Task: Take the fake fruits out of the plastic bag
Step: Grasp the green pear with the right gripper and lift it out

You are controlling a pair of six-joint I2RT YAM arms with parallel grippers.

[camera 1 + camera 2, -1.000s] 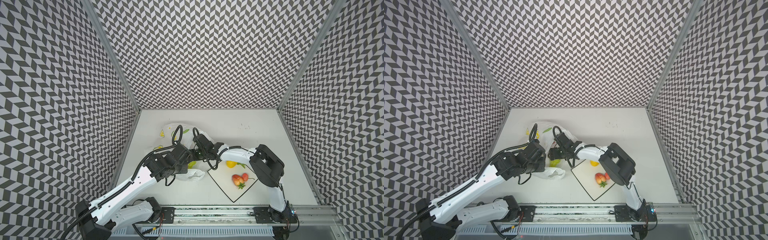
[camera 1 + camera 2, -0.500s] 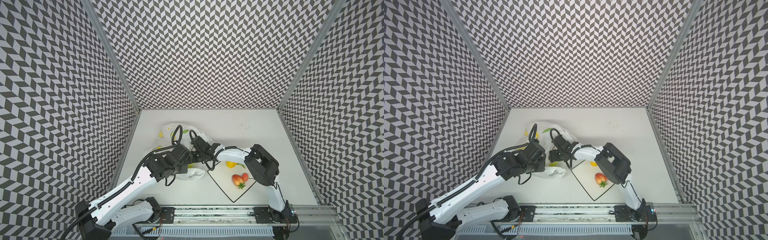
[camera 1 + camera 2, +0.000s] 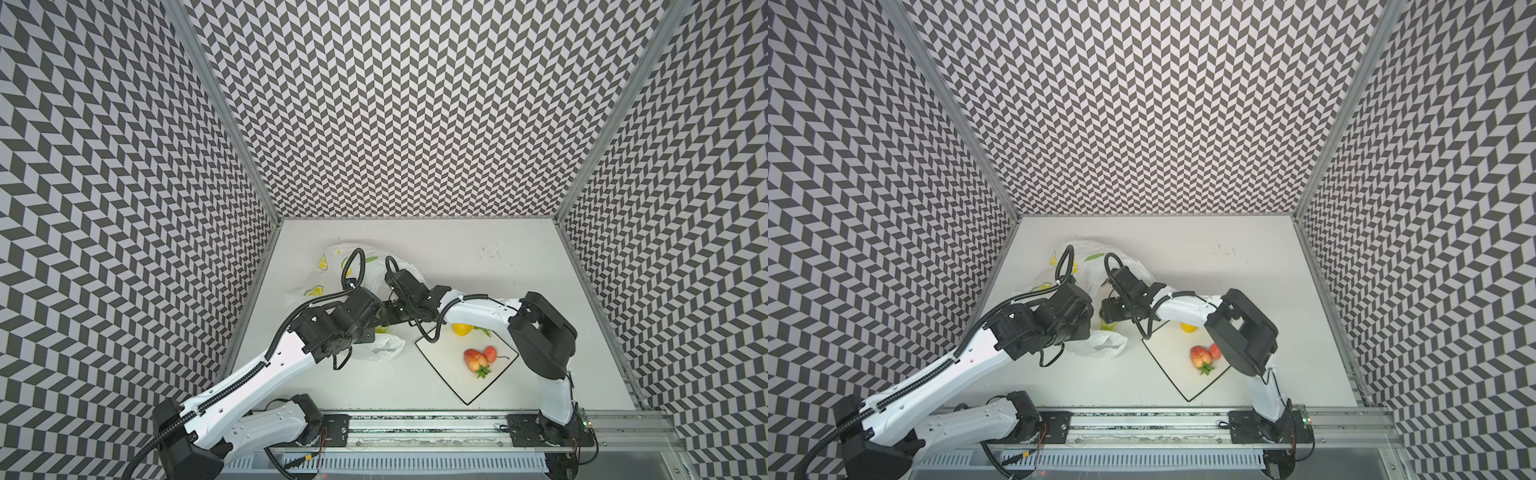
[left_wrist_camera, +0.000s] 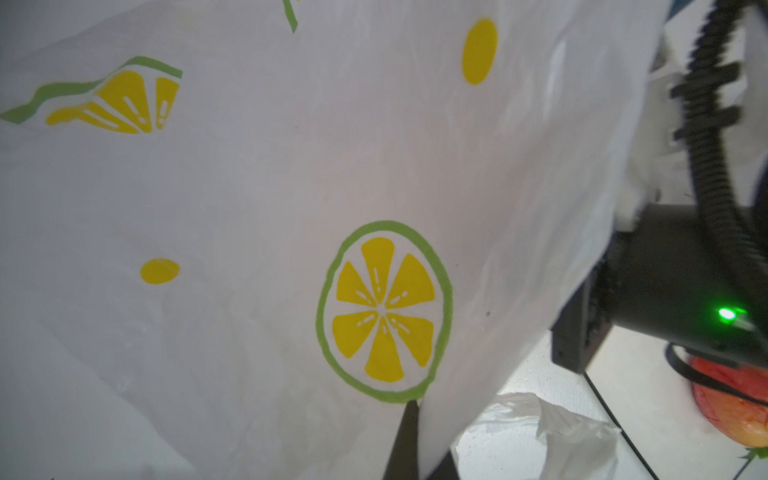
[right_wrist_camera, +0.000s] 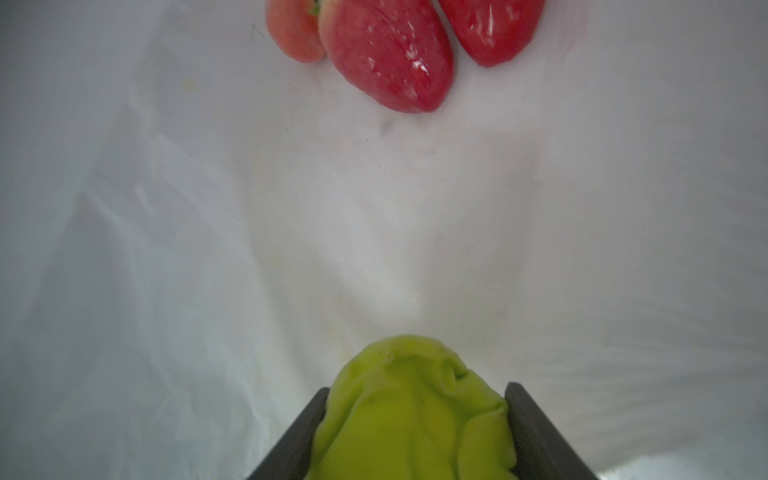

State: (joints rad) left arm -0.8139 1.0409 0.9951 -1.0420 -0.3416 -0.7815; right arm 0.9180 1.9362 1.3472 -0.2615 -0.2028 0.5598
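Observation:
The plastic bag lies crumpled at the left of the table. My left gripper is shut on a fold of the plastic bag and holds it up. Inside the bag, my right gripper is shut on a green pear, which is squashed between the jaws. Beyond the pear, three red strawberries lie on the bag's inner film. In both top views my right gripper's fingertips are hidden in the bag. A yellow lemon, a red-yellow apple and a small red fruit sit outside the bag.
A white square plate with a black rim lies right of the bag and carries the three fruits. Both arms cross close together over the bag's mouth. A loose bag handle lies in front of the left arm. Patterned walls enclose the table.
My right gripper has stayed nearly in place in the bag and its jaws have closed in on the green pear. The left arm has held still with the bag.

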